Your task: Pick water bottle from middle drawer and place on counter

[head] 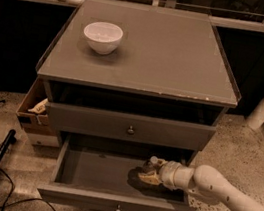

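The gripper (153, 171) sits low in the open middle drawer (100, 173), by its right wall, with free floor leftward; its grip cannot be told. A bowl (102, 37) stands on the table (171, 53) above.

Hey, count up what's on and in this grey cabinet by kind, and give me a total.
White ceramic bowl on the grey counter top: 1
Grey wooden drawers, an open drawer below a knobbed drawer: 2
Robot's tool, inside the open drawer: 1
Total: 4
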